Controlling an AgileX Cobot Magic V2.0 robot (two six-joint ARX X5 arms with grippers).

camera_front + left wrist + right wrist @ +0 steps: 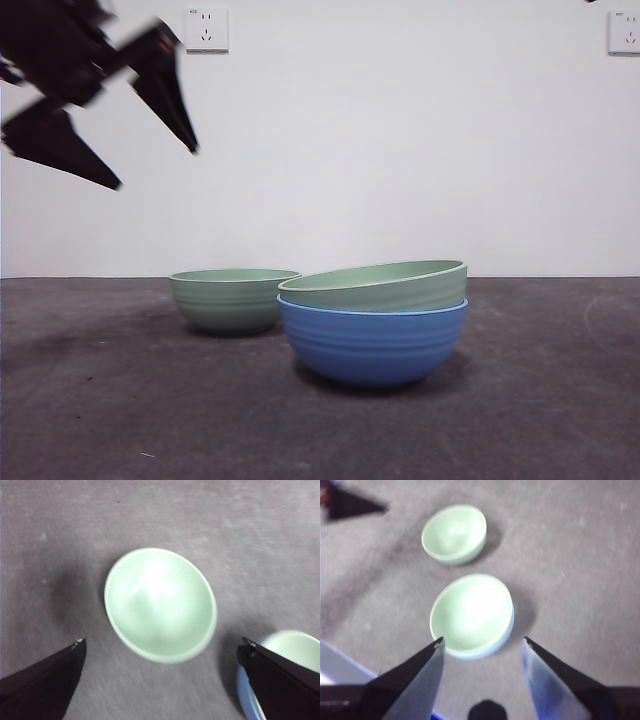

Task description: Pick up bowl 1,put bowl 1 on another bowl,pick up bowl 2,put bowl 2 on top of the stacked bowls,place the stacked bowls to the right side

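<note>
- Bowl 1 [372, 284] already sits nested in the blue bowl [372, 345], tilted a little, its rim higher on one side in the front view; that pair stands on the bench [100, 420] near the middle.
- Bowl 2 [235, 298], the other pale green one, stands alone on the bench, upright, mouth up, just beside the stack and a bit further back in the front view, with a gap between them.
- Left claw [155, 165] hangs high in the air, jaws spread wide and holding nothing.
- Its wrist view looks almost straight down into bowl 2 [160, 605], which lies between the two jaws and well below them, so the left arm looks the nearer one for the next pick. The stack's edge [287, 647] shows just beside one jaw.
- Bowl 2 is round with no long axis, so any point on the rim should serve; the descent likely needs one jaw inside the rim and one outside.
- Right claw [482, 645] is also open and empty, raised above the stack [472, 615], with bowl 2 [454, 534] beyond.
</note>
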